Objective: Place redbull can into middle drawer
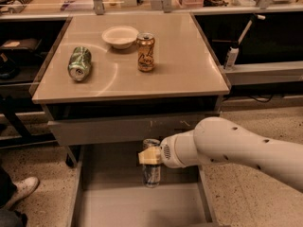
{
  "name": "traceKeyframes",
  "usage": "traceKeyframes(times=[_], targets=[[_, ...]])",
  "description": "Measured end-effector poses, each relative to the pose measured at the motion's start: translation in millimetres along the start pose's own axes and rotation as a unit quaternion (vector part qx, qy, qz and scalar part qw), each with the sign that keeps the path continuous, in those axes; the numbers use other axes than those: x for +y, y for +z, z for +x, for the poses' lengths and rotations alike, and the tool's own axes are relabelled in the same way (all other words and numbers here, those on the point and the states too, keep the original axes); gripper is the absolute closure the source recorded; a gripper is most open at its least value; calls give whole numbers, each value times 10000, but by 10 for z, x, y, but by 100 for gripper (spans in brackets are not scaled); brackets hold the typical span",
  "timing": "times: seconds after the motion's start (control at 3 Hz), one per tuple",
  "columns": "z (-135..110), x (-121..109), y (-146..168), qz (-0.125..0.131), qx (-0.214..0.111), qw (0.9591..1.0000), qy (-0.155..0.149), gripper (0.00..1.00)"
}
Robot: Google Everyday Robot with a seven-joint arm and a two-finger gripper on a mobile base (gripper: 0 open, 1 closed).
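Observation:
The redbull can [151,171], slim with a silver top, stands upright in my gripper [150,156], over the floor of the pulled-out middle drawer [113,202]. The gripper's tan fingers [147,157] are shut around the can's upper half. My white arm [236,150] reaches in from the right. Whether the can's base touches the drawer floor I cannot tell.
On the tabletop [189,70] an orange-gold can [146,51] stands upright, a green can [79,63] lies on its side, and a white bowl [120,36] sits behind. A grey drawer front [128,126] with scratch marks is above the open drawer. A person's shoe [19,189] is at left.

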State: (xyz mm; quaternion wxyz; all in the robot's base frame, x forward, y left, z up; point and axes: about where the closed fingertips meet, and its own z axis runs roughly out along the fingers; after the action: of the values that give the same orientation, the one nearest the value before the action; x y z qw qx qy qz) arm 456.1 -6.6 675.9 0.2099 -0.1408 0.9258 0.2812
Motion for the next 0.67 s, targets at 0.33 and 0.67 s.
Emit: traceKeyframes(times=[0.33, 0.67], targets=[[1, 0, 1, -1, 1, 10000, 2, 100], [220, -48, 320, -235, 298, 9985, 384, 100]])
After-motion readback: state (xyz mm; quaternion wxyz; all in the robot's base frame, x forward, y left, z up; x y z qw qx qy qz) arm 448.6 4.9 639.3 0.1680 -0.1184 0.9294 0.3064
